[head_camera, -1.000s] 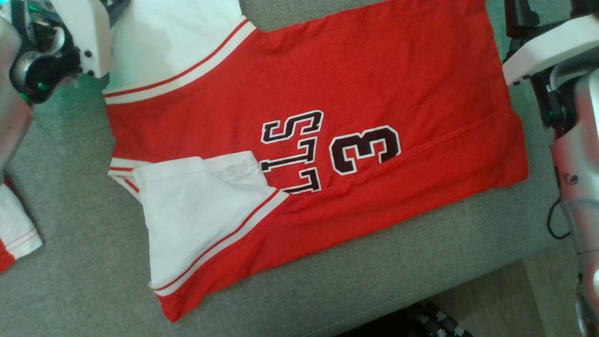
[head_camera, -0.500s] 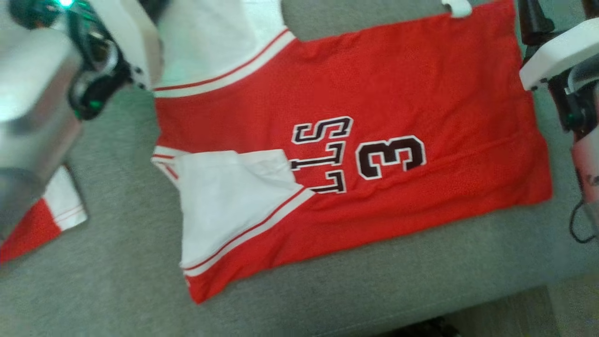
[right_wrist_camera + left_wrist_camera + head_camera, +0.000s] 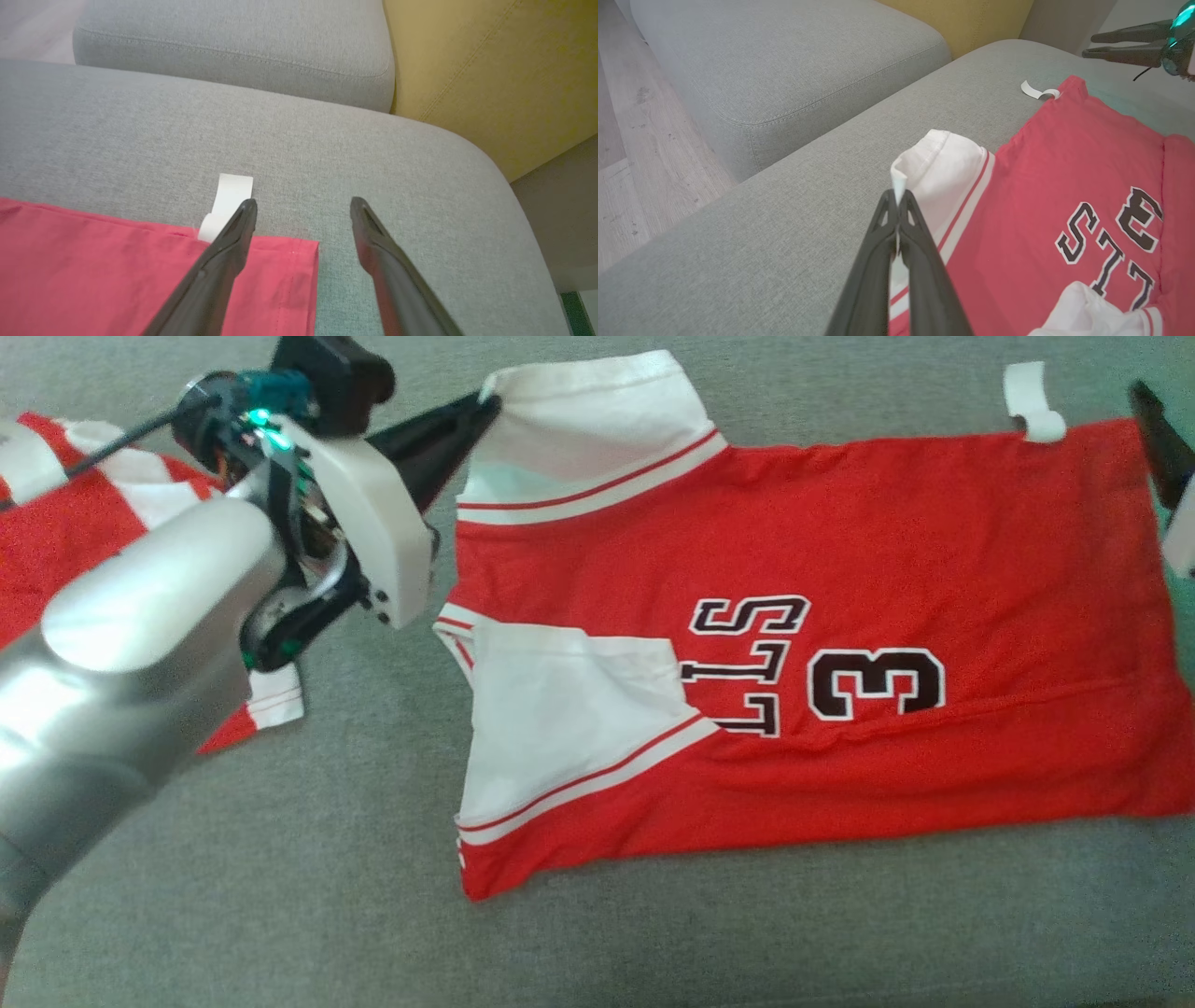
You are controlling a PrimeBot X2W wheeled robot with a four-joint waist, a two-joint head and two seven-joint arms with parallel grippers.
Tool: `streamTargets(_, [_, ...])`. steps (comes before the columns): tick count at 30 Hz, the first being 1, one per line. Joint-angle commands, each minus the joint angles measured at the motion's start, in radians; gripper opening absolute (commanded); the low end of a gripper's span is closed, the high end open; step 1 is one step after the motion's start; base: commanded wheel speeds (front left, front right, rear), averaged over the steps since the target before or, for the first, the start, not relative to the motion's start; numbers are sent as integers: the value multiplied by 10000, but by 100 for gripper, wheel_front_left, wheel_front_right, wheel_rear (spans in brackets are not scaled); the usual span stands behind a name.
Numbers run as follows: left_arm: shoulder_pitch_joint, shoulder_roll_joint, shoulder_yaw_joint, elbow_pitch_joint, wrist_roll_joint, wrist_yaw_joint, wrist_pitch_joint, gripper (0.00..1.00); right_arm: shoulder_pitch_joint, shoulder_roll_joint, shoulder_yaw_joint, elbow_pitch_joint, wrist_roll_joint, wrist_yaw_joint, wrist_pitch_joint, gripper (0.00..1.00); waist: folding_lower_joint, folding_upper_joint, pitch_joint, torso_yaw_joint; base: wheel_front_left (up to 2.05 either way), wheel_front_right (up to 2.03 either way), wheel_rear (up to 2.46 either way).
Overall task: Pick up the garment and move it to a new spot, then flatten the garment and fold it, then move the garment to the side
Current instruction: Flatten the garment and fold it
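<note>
At the garment's (image 3: 840,551) sleeve, the outstretched left gripper (image 3: 897,200) pinches cloth; the right gripper (image 3: 303,207) hangs wide above its hem.

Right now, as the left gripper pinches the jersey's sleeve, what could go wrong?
1. The left gripper holds only a thin edge of the white sleeve; it may slip out.
2. The right gripper stands open by the hem corner, so a one-sided pull might drag and wrinkle the jersey.
</note>
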Motion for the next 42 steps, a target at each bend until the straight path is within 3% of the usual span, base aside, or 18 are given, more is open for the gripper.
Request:
streamTargets(1, [-260,359,344,-387,133,160,-111,0,161,-410,121,-39,193,-9,93,100,1,0,53,159,0,0,0])
streamTargets(13, [114,665,213,-1782,343,623,60,0,-49,-551,738,1095,855,-9,394,100,1,0,447,446,0,0,0])
streamTargets(26, [-28,947,269,-2252,329,874,279,0,-604,-306,1354,1740,1375,-9,116,100,1,0,912,472,0,0,0])
streamTargets(27, [-51,957,274,-2227,340,890,287,0,-602,-294,1423,1746,1466,-9,144,71,1,0,934,475,0,0,0])
streamTargets(28, [-75,967,274,-2192,372,910,283,0,-612,-298,1495,1745,1539,-9,158,0,1,0,952,473,0,0,0])
streamTargets(32, [-85,971,289,-2000,428,962,189,0,-670,-328,1702,1712,1848,-9,61,0,1,0,909,444,0,0,0])
streamTargets(42, [-419,1187,600,-923,751,1101,-472,0,-1114,-376,1959,1446,2210,-9,-1356,0,1,0,583,223,0,0,0])
